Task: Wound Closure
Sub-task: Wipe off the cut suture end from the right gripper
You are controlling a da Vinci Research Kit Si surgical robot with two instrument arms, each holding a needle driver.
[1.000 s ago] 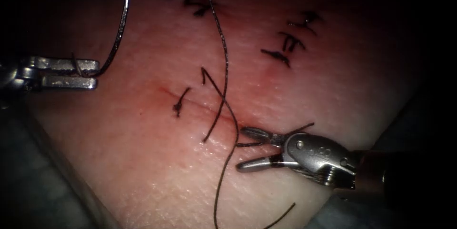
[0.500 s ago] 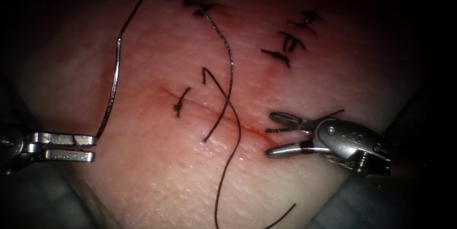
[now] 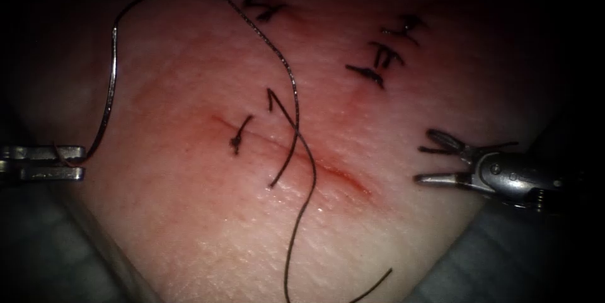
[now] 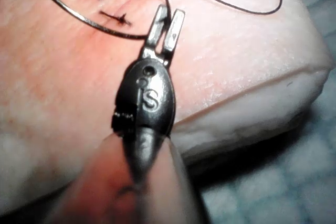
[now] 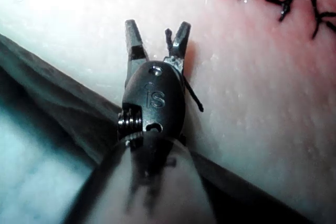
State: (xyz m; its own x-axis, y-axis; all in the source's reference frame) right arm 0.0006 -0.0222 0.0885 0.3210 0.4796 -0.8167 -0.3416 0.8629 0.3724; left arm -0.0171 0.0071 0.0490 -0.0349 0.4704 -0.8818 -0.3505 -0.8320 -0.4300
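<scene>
My left tool (image 3: pixel 80 163) sits at the far left edge of the tissue (image 3: pixel 189 227), jaws shut on the curved needle (image 3: pixel 112 82) near one end. The needle arcs up over the surface left of the cut (image 3: pixel 328 171) and is out of the tissue. In the left wrist view the left tool (image 4: pixel 171 11) clamps the needle (image 4: pixel 89 20). Dark thread (image 3: pixel 296 101) runs from the needle's far end down across the cut. My right tool (image 3: pixel 421 157) hovers to the right of the cut, jaws open, a short piece of dark thread clinging to one jaw; the right wrist view shows the right tool (image 5: pixel 157 24) spread.
A tied stitch (image 3: pixel 237 140) with short tails sits on the cut's left part. Finished stitches (image 3: pixel 381 57) lie at the back right and more dark stitches (image 3: pixel 252 0) at the back. Red fluid stains the cut. The tissue's edge drops off near the right tool.
The left tool has moved down and left with the needle, drawing the thread after it. The right tool has drawn back to the right, away from the cut, still open.
</scene>
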